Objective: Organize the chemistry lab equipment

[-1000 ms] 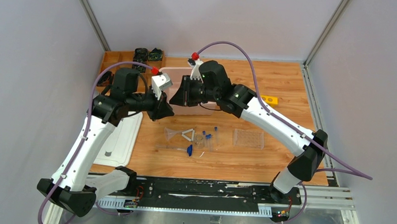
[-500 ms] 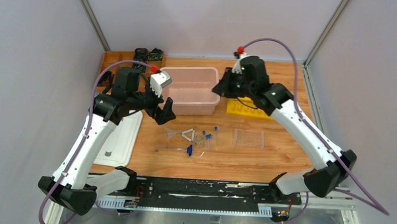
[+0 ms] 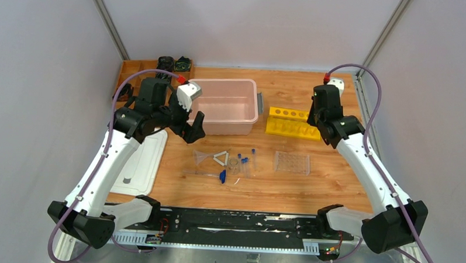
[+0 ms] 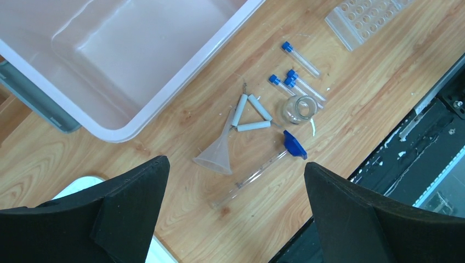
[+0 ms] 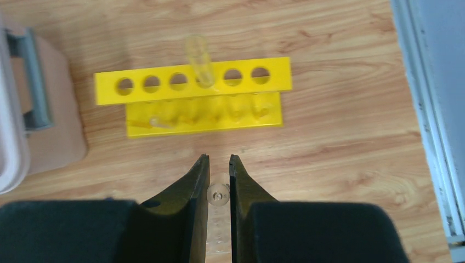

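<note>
Here: yellow rack (image 5: 107, 87) holds clear tube (image 5: 199, 66); right gripper (image 5: 219, 160), second tube (image 5: 218, 194).

Lab items lying clustered on the wood:
clear funnel (image 4: 215, 156) resting against white triangle (image 4: 253, 126), tiny clear dish (image 4: 299, 108) and blue-capped clear tubes (image 4: 304, 60) lying beside, blue-tipped thin rod (image 4: 294, 145) lying near, clear tube rack (image 4: 364, 16) sitting apart.

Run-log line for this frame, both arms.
left gripper open above funnel, white triangle, blue-capped tubes | right gripper shut on clear tube, facing yellow rack | racked tube: one
</note>
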Controlling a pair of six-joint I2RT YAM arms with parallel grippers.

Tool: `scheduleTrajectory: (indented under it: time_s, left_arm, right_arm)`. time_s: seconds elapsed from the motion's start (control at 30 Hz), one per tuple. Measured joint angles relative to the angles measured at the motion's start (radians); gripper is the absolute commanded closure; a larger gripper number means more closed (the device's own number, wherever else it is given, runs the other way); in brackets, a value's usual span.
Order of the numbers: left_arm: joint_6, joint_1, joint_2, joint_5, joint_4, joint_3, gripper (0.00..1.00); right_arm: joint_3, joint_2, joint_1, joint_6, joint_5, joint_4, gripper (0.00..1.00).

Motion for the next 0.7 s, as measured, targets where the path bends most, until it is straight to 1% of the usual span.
scheduleTrajectory:
  time_s: [0.17,0.4,0.53,0.7]
  left_arm:
    - [0.0,0.0,0.0,-0.012,0.0,0.0,0.0]
    - [0.0,0.0,0.0,-0.019,-0.001,0.0,0.0]
    - [0.001,0.0,0.0,-0.021,-0.003,0.0,0.0]
    - [0.003,0.0,0.0,-0.022,-0.008,0.0,0.0]
  right_arm:
    - [-0.08,0.005,-0.035,-0.026,0.075,0.077,1.0]
    - [-0.2,0.027,-0.042,-0.05,0.105,0.272,1.0]
    - [-0.213,0.063,-0.043,-0.055,0.112,0.351,1.0]
    - [-0.214,0.101,-0.043,-0.06,0.114,0.409,1.0]
